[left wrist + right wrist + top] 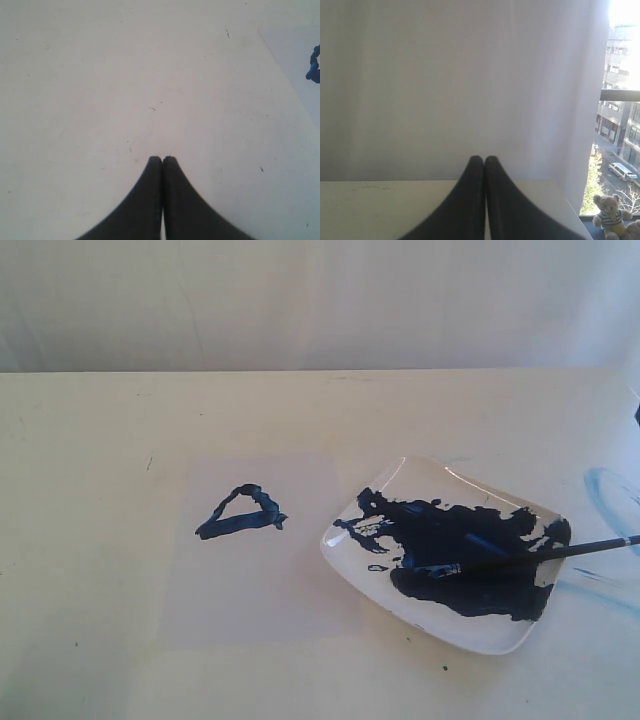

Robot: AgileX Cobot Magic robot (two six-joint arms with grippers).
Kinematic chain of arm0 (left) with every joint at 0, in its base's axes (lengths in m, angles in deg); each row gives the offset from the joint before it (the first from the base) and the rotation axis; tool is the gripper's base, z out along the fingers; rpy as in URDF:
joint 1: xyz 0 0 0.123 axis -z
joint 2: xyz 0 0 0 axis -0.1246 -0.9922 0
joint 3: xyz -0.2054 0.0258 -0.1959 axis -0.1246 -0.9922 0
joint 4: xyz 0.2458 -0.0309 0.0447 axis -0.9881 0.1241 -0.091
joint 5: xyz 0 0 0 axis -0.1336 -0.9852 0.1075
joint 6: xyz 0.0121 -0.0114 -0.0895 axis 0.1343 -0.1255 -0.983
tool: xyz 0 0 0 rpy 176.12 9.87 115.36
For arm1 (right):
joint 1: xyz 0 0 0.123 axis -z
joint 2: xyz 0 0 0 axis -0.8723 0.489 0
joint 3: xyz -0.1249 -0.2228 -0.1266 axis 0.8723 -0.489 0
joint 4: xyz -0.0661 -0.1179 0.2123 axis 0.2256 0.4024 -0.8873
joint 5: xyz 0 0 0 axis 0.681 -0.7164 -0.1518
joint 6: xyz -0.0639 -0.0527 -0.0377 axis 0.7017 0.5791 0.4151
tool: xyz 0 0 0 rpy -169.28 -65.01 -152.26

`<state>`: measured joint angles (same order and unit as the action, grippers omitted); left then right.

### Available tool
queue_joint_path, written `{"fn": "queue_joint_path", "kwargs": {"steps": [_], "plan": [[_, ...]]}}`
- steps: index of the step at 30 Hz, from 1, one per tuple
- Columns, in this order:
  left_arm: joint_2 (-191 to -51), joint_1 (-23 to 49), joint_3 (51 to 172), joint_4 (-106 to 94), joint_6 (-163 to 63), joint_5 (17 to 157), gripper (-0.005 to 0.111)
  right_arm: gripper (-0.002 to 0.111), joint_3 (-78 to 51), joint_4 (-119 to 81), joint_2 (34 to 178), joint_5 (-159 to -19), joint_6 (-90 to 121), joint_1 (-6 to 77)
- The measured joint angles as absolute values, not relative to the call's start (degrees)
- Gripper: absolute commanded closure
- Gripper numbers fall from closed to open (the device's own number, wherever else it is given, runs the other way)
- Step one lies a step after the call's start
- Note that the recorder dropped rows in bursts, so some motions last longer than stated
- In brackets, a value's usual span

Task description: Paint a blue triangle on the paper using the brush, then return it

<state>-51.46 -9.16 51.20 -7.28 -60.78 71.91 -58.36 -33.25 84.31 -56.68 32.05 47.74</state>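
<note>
Checking in from the remote desk: the cream counter [100, 640] is scuffed with a few dark specks, and behind it a plain white curtain [300, 300] fills the back of the room. The paper [260, 590] lies flat near the middle of the counter, barely paler than the surface, and the blue triangle [240, 512] sits on its upper part, wobbly and dark. Just to the right of the sheet is a white square plate [425, 480] with a big dark blue paint blotch [470, 590] spread over it. The brush [540, 555] lies across that plate, tip down in the paint and handle sticking out past the right rim over the counter. Some faint light-blue smears [605, 495] mark the counter off to the right. My left tool [162, 159] has its fingers pressed together on nothing, hanging over bare counter with the paper's edge off to one side. My right tool [484, 159] is likewise pinched together and empty, aimed at the curtain past the counter's edge, where a window [620, 125] shows buildings, a street, and a teddy bear [609, 215] on the sill.
</note>
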Motion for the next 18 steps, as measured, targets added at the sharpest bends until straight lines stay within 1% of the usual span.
{"fn": "queue_joint_path", "kwargs": {"steps": [18], "plan": [[-51.46, -7.94, 51.20, -7.28, -60.78, 71.91, 0.107, 0.108, -58.36, -33.25, 84.31, -56.82, 32.05, 47.74]]}}
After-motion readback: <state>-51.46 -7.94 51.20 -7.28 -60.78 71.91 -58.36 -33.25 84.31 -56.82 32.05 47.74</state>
